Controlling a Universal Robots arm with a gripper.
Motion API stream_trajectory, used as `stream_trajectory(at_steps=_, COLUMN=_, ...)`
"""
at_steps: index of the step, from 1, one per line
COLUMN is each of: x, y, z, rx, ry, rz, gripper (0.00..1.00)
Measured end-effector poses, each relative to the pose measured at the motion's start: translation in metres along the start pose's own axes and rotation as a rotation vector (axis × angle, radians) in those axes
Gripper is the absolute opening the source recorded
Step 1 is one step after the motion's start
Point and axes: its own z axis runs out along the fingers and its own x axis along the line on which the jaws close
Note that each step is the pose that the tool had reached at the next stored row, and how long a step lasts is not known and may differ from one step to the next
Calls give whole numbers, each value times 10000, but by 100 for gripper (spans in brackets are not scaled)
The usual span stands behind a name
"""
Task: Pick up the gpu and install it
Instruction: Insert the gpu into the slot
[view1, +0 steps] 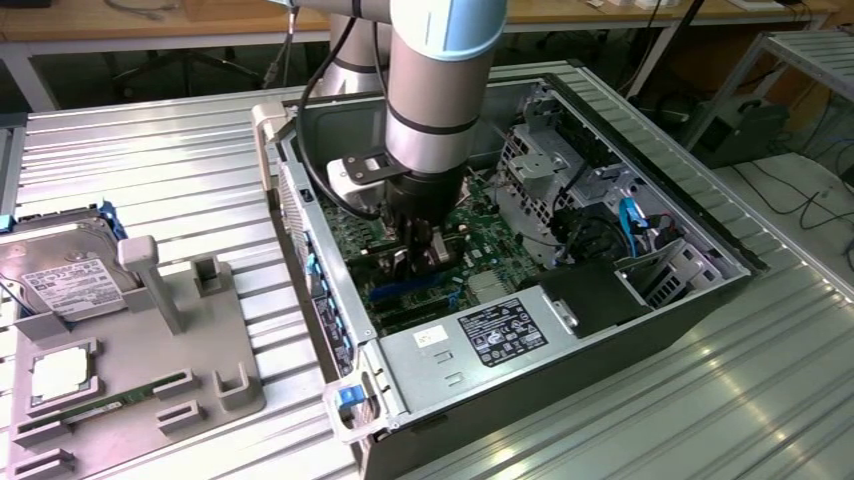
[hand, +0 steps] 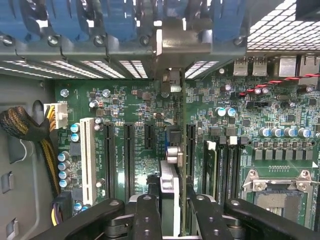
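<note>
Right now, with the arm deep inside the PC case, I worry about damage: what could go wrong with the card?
The fingers grip the gpu edge-on over the motherboard. Whether its edge lines up with the long black slot is unclear; if it is off, it may press on the small components beside the slot. Its bracket end sits close to the case's rear wall and could catch there.

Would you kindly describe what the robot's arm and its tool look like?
The arm is a silver-grey tube with black rings and a light-blue joint cap; a black cable runs alongside it. The tool is black, its linked fingers studded with round bolts.
</note>
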Motion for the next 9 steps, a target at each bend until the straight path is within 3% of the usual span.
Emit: stream_trajectory(at_steps=9, x=56, y=1, z=13, rx=0, ry=1, rz=1, gripper=28)
